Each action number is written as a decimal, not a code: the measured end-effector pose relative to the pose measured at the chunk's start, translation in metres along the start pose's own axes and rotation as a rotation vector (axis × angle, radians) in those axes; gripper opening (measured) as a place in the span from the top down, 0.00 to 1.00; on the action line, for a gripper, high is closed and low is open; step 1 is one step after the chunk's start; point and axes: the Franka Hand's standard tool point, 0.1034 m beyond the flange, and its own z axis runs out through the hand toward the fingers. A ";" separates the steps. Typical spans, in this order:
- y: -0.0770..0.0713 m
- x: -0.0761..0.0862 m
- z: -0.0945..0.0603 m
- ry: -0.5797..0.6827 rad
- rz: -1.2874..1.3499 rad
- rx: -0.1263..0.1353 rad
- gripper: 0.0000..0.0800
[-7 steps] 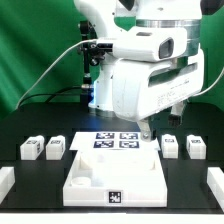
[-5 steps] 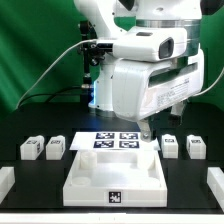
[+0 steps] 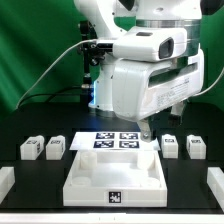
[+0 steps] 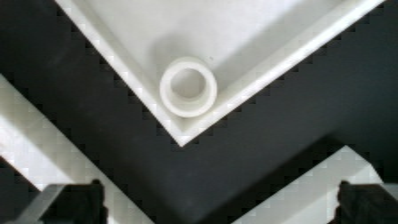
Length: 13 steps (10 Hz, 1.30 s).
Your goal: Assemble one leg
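Observation:
Four small white legs with black-and-white tags stand on the black table in the exterior view: two at the left (image 3: 30, 150) (image 3: 55, 148) and two at the right (image 3: 170, 146) (image 3: 195, 147). My gripper (image 3: 147, 130) hangs above the table near the front right corner of the large white tray-like square piece (image 3: 85, 183), apart from every leg. In the wrist view the gripper (image 4: 217, 205) is open and empty, its dark fingertips (image 4: 71, 203) wide apart. Below it lies a corner of the tray piece (image 4: 125, 40) with a round socket (image 4: 189, 85). No leg shows in the wrist view.
The marker board (image 3: 115, 141) lies flat behind the tray piece, partly under the arm. White parts show at the table's front left edge (image 3: 5, 181) and front right edge (image 3: 216, 180). The arm's bulky white body (image 3: 150, 85) hangs over the table's middle.

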 end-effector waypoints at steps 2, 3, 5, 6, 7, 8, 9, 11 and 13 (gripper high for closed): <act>0.000 0.000 0.000 0.000 -0.046 0.000 0.19; -0.005 -0.007 0.000 -0.004 -0.118 0.000 0.19; -0.023 -0.039 0.009 0.005 -0.368 -0.015 0.19; -0.024 -0.054 0.013 0.013 -0.527 -0.027 0.19; -0.020 -0.064 0.015 0.009 -0.605 -0.023 0.19; -0.019 -0.064 0.015 0.002 -0.671 -0.028 0.19; -0.019 -0.064 0.015 0.002 -0.672 -0.026 0.19; -0.019 -0.065 0.016 0.002 -0.667 -0.025 0.19; -0.033 -0.078 0.031 0.012 -0.666 -0.041 0.19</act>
